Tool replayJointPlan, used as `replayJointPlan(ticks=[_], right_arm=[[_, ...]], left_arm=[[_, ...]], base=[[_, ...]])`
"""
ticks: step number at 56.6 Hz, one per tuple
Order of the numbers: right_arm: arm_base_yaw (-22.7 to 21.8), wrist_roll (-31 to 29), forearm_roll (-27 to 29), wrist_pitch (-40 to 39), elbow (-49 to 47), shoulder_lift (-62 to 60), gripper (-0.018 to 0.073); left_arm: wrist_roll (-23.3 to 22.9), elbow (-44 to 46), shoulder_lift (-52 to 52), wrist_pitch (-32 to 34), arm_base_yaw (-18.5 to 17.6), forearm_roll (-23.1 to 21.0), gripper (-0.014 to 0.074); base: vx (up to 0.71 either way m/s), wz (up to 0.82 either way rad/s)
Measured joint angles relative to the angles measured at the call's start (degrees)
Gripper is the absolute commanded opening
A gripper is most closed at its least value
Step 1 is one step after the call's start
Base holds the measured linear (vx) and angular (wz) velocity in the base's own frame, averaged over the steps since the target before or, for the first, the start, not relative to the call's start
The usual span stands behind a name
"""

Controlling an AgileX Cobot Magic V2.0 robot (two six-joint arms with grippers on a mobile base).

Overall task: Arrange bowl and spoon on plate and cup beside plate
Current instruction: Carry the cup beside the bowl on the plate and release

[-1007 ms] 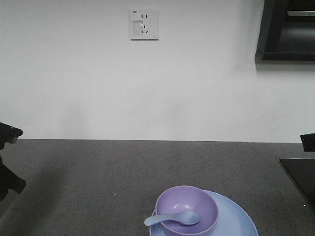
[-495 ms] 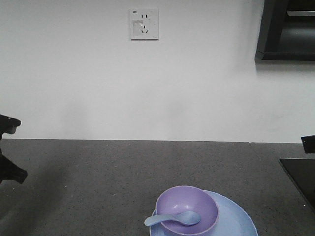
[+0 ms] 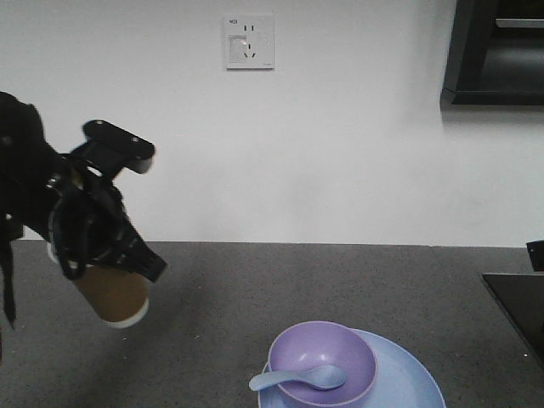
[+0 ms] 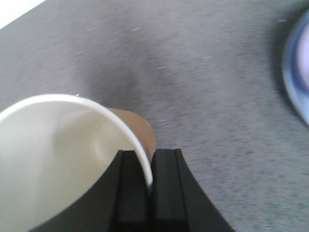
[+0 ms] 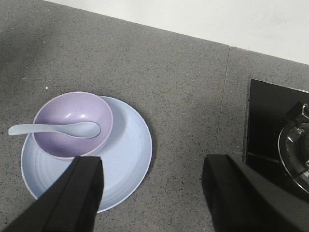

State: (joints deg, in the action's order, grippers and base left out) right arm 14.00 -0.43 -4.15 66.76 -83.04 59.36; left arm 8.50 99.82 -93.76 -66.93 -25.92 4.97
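Cup (image 3: 113, 297) aloft, tilted, rim pinched in left gripper (image 4: 149, 186), left of plate (image 3: 408, 378). Bowl (image 3: 323, 361), spoon (image 3: 297, 378) already on plate. Right gripper (image 5: 152, 193) spread, empty. Set-down spot lies rightward, left arm nearer.

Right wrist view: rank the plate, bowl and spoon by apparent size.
1. plate, clearly widest.
2. bowl, sitting on the plate's left part.
3. spoon, smallest, scoop in the bowl, handle past its left rim.
All sit together, so nearness barely skews this.
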Motion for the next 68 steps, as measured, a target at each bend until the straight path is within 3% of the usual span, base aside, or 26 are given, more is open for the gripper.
replayJointPlan(ticks=[12, 25, 50, 58, 68], right_arm=[[0.0, 0.0, -0.5, 0.7, 0.0, -0.1, 0.0487], [0.0, 0.0, -0.5, 1.0, 0.0, -0.1, 0.0487], [0.0, 0.0, -0.9, 1.3, 0.0, -0.1, 0.0487], [0.0, 0.0, -1.4, 1.6, 0.0, -0.1, 0.0487], [0.0, 0.0, -1.8, 1.9, 0.0, -0.1, 0.0487]], left_arm=[[0.1, 0.0, -4.1, 0.2, -6.9, -0.3, -0.0006], [0.1, 0.0, -7.5, 0.6, -11.9, -0.5, -0.0006], [0.1, 0.0, -11.0, 1.9, -14.2, -4.6, 0.0011], [0.0, 0.0, -11.7, 1.9, -14.2, -4.6, 0.0092], [0.0, 0.0, -11.7, 1.9, -14.2, -4.6, 0.0281]], base=[[0.00, 0.00], [0.00, 0.00], [0.00, 0.00], [0.00, 0.00], [0.00, 0.00]])
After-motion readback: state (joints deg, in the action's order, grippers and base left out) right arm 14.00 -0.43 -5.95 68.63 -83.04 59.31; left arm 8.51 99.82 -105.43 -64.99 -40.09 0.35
